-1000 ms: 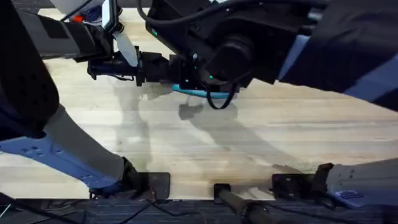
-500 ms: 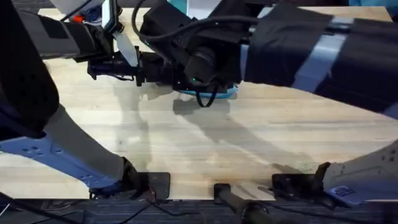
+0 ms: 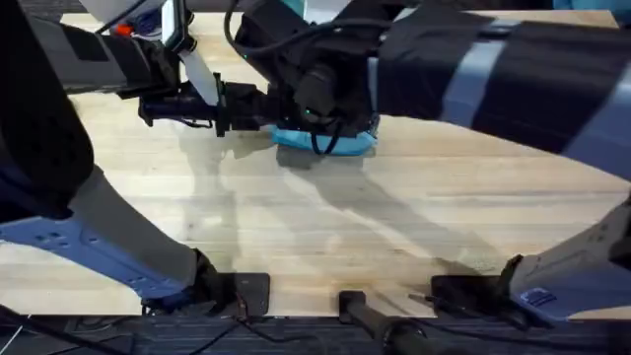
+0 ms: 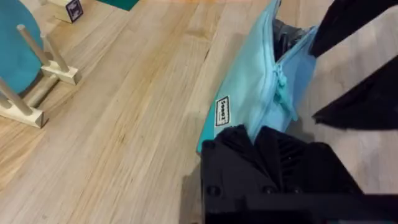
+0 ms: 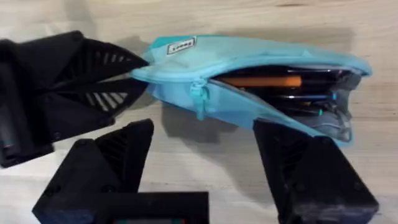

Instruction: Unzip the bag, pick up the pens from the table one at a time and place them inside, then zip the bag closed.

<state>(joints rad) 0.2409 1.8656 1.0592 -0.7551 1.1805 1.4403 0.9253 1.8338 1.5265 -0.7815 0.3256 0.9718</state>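
We are pinching the left end of the left-right-lying pencil pouch (image 5: 249, 81) in our left gripper (image 5: 127, 84), while our right gripper (image 5: 205, 168) is spread wide over it.

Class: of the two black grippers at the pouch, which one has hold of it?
The left gripper: its fingers pinch the end of the bag by the label. The right gripper stands open beside it.

A round teal disc (image 4: 15, 46) leans on a little wooden stand (image 4: 38, 81). A small box (image 4: 69, 9) sits just behind it.

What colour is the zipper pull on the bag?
Light turquoise, matching the bag; the zipper pull shows best in the right wrist view.
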